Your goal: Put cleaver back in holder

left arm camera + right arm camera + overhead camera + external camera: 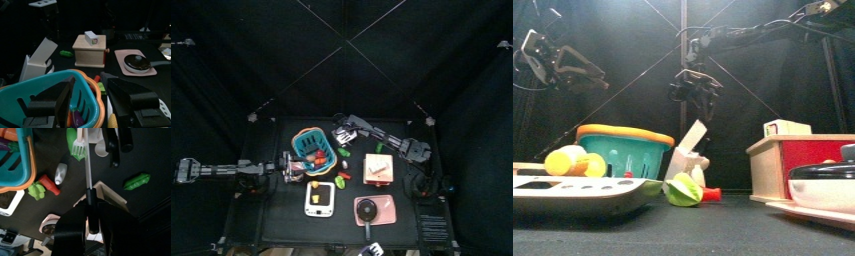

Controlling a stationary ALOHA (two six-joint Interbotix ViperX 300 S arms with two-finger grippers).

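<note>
Top view: the boxy tan wooden holder (377, 167) stands beside a rectangular blue basket (311, 145) with an orange rim.

Front view: the flat white cleaver (691, 145) leans upright between basket and holder. Above it hangs the right gripper (695, 92), jaws partly apart around the cleaver's black handle.

Left wrist view: the left gripper (90, 87), spread wide, hovers over the basket, which holds small coloured pieces.
</note>
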